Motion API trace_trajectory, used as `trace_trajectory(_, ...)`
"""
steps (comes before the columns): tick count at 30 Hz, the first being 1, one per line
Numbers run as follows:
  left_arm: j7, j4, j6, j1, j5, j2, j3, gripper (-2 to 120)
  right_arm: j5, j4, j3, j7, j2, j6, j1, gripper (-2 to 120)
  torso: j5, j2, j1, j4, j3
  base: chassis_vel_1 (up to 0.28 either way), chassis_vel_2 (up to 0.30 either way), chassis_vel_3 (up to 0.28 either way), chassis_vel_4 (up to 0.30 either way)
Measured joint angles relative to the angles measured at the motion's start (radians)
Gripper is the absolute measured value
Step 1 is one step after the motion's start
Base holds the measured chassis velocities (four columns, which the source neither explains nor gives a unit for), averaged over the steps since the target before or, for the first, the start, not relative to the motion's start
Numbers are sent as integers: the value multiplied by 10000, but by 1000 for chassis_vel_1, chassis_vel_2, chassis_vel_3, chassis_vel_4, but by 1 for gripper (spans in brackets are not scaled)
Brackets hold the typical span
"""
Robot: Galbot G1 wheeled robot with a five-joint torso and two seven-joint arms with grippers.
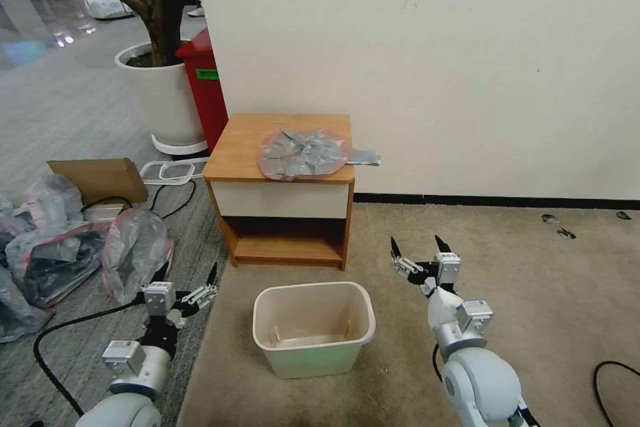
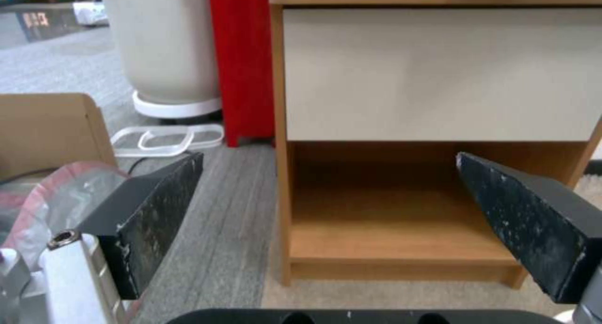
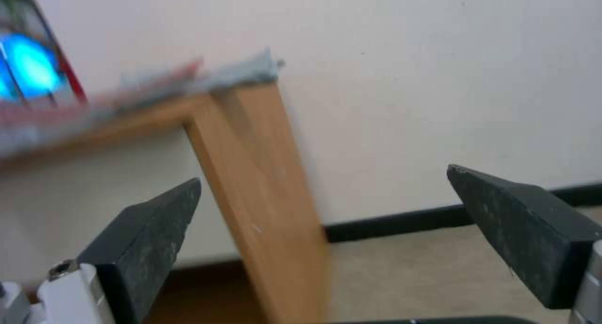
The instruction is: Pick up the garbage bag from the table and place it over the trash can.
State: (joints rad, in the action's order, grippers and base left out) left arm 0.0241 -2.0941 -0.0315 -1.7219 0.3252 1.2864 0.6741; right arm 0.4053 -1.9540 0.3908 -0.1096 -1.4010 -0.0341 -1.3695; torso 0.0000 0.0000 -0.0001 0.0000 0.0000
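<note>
The thin grey plastic garbage bag with a pink rim [image 1: 304, 154] lies flat, maybe crumpled, on the small brown wooden table's surface [image 1: 241, 144]. The left gripper [image 1: 188, 281] and right gripper [image 1: 419, 249] hang low with jaws spread wide, either side of the cream plastic trash can [image 1: 313, 328].

right gripper [image 3: 326, 201] agape (facing table [image 3: 263, 173])
</note>
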Motion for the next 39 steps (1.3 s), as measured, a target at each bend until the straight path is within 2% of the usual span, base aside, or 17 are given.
trace_trajectory(2,-80,-21,-108,-18,83,-2,-55,100,1320,270,-242,-359,48,-5,658,100,-1,0,1,0,0,0,0,0,0)
trace_trajectory(4,-109,-54,-126,-42,86,-2,-54,100,2145,445,-362,-465,62,-9,1054,100,0,0,0,0,0,0,0,0,0)
trace_trajectory(5,-109,-54,-126,-42,86,-2,-54,100,2145,445,-362,-465,62,-9,1054,100,0,0,0,0,0,0,0,0,0)
trace_trajectory(7,-115,-117,-131,-92,78,4,-45,100,3166,634,-522,-624,63,-39,1507,100,-1,0,0,-1,0,0,0,0,0)
trace_trajectory(10,-139,-194,-137,-227,-65,123,-4,100,5366,1361,-884,-1127,-146,-104,2786,100,0,0,0,0,1,0,0,0,0)
trace_trajectory(11,-139,-194,-137,-227,-65,123,-4,100,5366,1361,-884,-1127,-146,-104,2786,100,0,0,0,0,1,0,0,0,0)
trace_trajectory(14,-261,-215,-166,-354,-308,319,33,100,6698,2256,-997,-1435,-411,-96,3955,99,-2,0,0,0,1,0,0,0,0)
trace_trajectory(15,-261,-215,-166,-354,-308,319,33,100,6698,2256,-997,-1435,-411,-96,3955,99,-2,0,0,0,1,0,0,0,0)
trace_trajectory(18,-381,-271,-210,-584,-452,507,165,100,7306,3463,-1039,-1561,-631,-82,5049,99,-2,-1,1,1,1,0,0,0,0)
trace_trajectory(24,-459,-278,-244,-668,-511,592,217,100,7359,4114,-1064,-1617,-775,-84,5452,98,-1,0,1,1,1,0,0,0,0)
trace_trajectory(26,-786,-245,-253,-693,-651,695,250,100,7340,4809,-1157,-1519,-967,10,5854,96,0,0,0,1,1,0,0,0,0)
trace_trajectory(29,-908,-193,-249,-692,-687,749,251,100,7282,5113,-1184,-1350,-1149,112,6136,94,-1,0,0,0,0,0,0,0,0)
trace_trajectory(39,-1000,-106,-255,-705,-743,826,248,100,6885,5289,-1313,-873,-1224,340,6270,59,-1,0,1,0,0,0,0,0,0)
